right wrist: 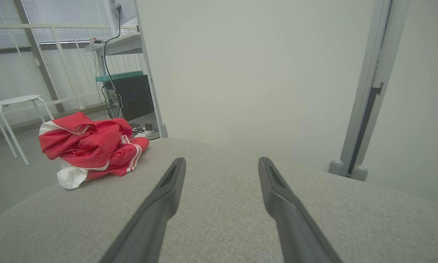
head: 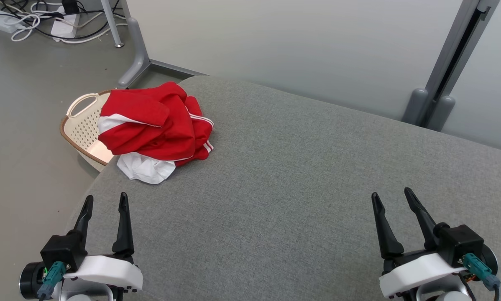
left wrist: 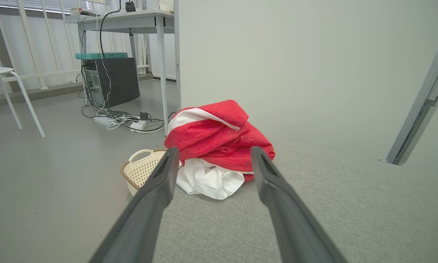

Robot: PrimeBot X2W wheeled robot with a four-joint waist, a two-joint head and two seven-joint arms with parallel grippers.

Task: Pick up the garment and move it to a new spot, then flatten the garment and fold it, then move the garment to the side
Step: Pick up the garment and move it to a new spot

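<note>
The garment [head: 158, 129] is a crumpled red heap with white stripes and a white part underneath. It lies at the far left corner of the grey fabric surface [head: 300, 175]. In the left wrist view the garment [left wrist: 219, 146] sits straight ahead between the fingers, some way off. In the right wrist view the garment [right wrist: 91, 148] is far to the left. My left gripper [head: 105, 201] stands open near the surface's front left edge, empty. My right gripper [head: 392, 195] is open and empty at the front right.
A cream perforated basket [head: 83, 129] sits on the floor just left of the garment, partly under it. Power strips and cables [head: 45, 21] lie on the floor far left. A grey partition wall with metal posts [head: 430, 104] runs behind the surface.
</note>
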